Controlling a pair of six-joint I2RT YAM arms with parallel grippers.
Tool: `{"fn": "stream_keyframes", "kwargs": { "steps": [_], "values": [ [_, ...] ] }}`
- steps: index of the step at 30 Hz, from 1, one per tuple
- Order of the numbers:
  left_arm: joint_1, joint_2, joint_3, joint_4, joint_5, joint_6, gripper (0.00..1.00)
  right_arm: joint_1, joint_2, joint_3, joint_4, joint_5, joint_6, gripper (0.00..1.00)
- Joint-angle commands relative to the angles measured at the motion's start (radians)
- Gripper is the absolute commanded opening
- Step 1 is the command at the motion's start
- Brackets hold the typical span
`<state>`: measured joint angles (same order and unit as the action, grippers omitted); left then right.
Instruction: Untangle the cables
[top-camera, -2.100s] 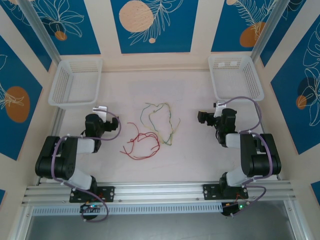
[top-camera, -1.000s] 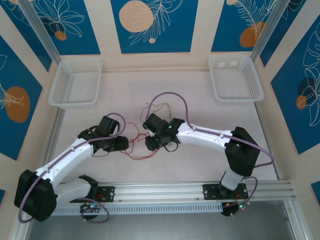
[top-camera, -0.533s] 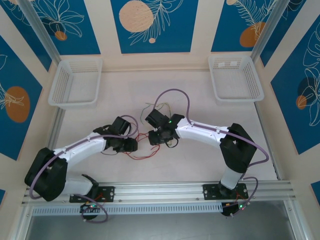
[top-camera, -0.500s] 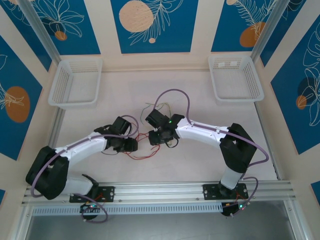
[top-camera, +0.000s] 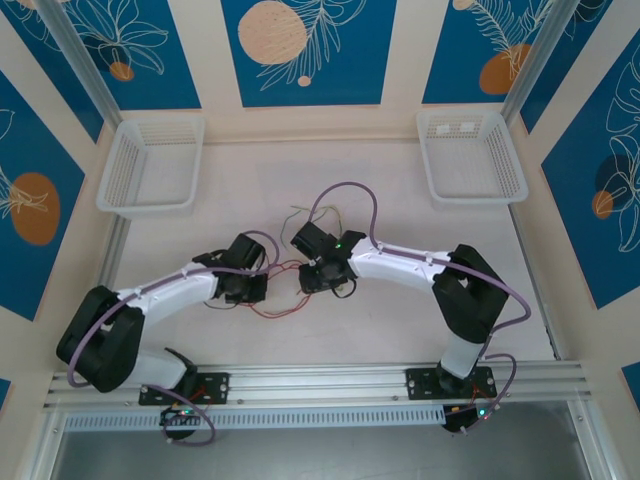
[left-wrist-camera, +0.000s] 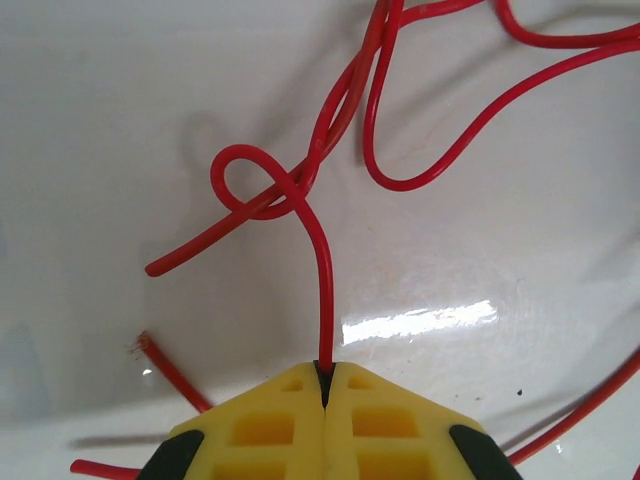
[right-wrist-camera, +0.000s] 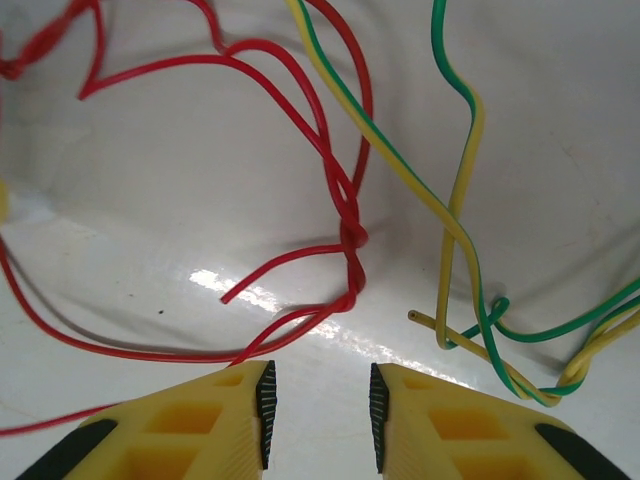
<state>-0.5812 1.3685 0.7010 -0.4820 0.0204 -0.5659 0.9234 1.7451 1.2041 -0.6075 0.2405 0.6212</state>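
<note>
The red wire (top-camera: 283, 303) lies in loops mid-table, twisted on itself. In the left wrist view my left gripper (left-wrist-camera: 325, 385) is shut on a strand of the red wire (left-wrist-camera: 325, 285), which rises into a small loop and a twist. From above, the left gripper (top-camera: 258, 286) sits at the red tangle's left side. My right gripper (right-wrist-camera: 318, 405) is open just above the table, with a knotted part of the red wire (right-wrist-camera: 350, 235) ahead of its yellow fingers (right-wrist-camera: 225, 410). The green and pale yellow wires (right-wrist-camera: 455, 235) cross to the right. From above, the right gripper (top-camera: 305, 278) hovers over them.
Two white mesh baskets stand at the back, one left (top-camera: 150, 165) and one right (top-camera: 470, 155). The two arms reach inward and nearly meet mid-table. An aluminium rail (top-camera: 320, 385) runs along the near edge.
Both arms swung in from the sides to the wires. In the last half second the left gripper has drawn slightly back to the left; the right has barely moved.
</note>
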Motion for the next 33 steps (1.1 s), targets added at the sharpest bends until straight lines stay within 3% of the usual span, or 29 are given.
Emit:
{"fn": "stream_keyframes", "kwargs": {
  "steps": [1,7,9,11,14,18,23,28,33],
  "values": [
    [-0.011,-0.046,0.041,-0.069,-0.051,0.029,0.0,0.007,0.012,0.023,-0.01,0.019,0.015,0.33],
    [-0.011,-0.146,0.055,-0.053,-0.025,0.073,0.0,0.003,-0.063,-0.011,0.016,0.06,0.087,0.33],
    [-0.012,-0.179,0.057,-0.045,-0.007,0.094,0.0,-0.003,-0.169,-0.102,0.135,0.039,0.099,0.34],
    [-0.012,-0.222,0.047,-0.025,0.014,0.122,0.0,-0.018,-0.273,-0.2,0.268,-0.002,0.096,0.43],
    [-0.011,-0.292,0.023,0.004,0.024,0.159,0.0,-0.051,-0.349,-0.268,0.339,-0.037,0.1,0.43],
    [-0.011,-0.38,0.008,0.023,0.088,0.224,0.0,-0.087,-0.424,-0.341,0.402,-0.072,0.091,0.45],
    [-0.012,-0.502,0.003,0.033,0.245,0.328,0.0,-0.113,-0.51,-0.424,0.513,-0.121,0.066,0.46],
    [-0.011,-0.6,-0.01,0.054,0.228,0.322,0.0,-0.115,-0.571,-0.459,0.587,-0.13,0.02,0.46],
    [-0.012,-0.634,0.006,0.056,0.295,0.346,0.0,-0.113,-0.616,-0.473,0.611,-0.131,-0.021,0.46]
  ]
}}
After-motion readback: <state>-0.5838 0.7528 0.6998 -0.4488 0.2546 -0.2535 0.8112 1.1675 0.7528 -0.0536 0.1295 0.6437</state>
